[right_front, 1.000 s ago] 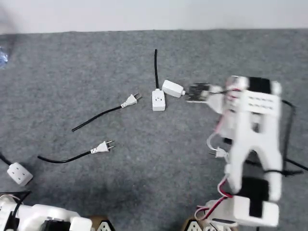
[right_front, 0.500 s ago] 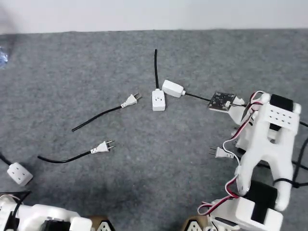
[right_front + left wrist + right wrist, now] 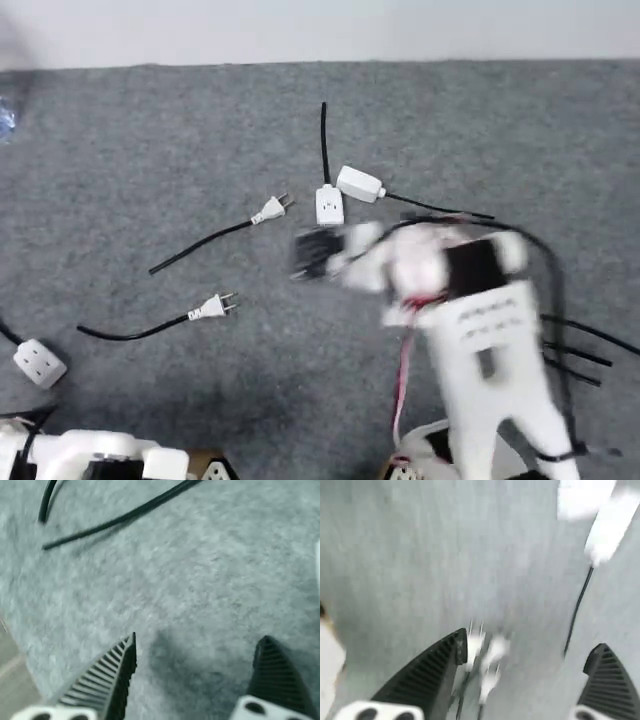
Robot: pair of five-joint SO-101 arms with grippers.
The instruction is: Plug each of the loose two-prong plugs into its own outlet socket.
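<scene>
Over the middle of the grey mat [image 3: 150, 130], the right gripper [image 3: 312, 256] hangs with its jaws spread wide and nothing between them. It is near the upper plug [image 3: 272, 208] and not far from the near socket [image 3: 329, 205] and the far socket [image 3: 360, 184], which lie almost touching. The lower plug [image 3: 213, 305] lies well apart towards the left arm, and a third socket [image 3: 40, 362] sits at the mat's edge. No plug is seated yet.

From the right wrist, a smeared white shape with prongs shows close to one jaw. It is probably one of the plugs on the right of the mat, though the blur leaves that unsure. The left gripper [image 3: 198, 645] is likewise parted and empty, low over bare mat, with black cables [image 3: 120, 517] lying beyond it.

The step in hand looks like the pick of a plug. It should go best if the jaws come down astride the white body, clear of prongs and cord, so the prongs stick out straight ahead. The sockets are loose and light, so a skewed push would likely slide one away rather than seat the plug.
</scene>
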